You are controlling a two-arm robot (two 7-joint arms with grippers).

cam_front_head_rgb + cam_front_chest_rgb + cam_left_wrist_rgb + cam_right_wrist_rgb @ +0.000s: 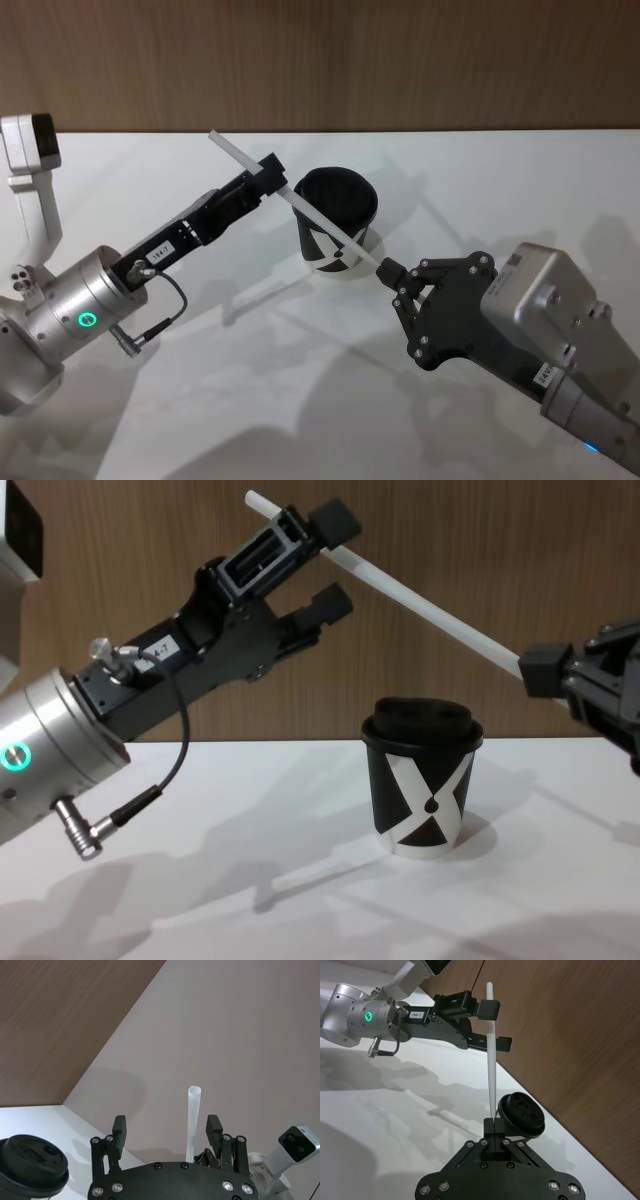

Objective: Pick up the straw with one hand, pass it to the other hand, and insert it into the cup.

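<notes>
- Left gripper (333, 562): reaches up from the left, jaws apart, with the upper part of the straw (430, 608) between them, close under the upper finger; grips nothing yet.
- Straw: hangs in the air, long axis slanting from high at the left down to the right, passing over the cup (420, 790).
- Cup: stands upright on the worktop (250, 810), lid on, under the straw's middle.
- Right gripper (546, 670): closed on the straw's low end; probably needs the left one to close before letting go.
</notes>
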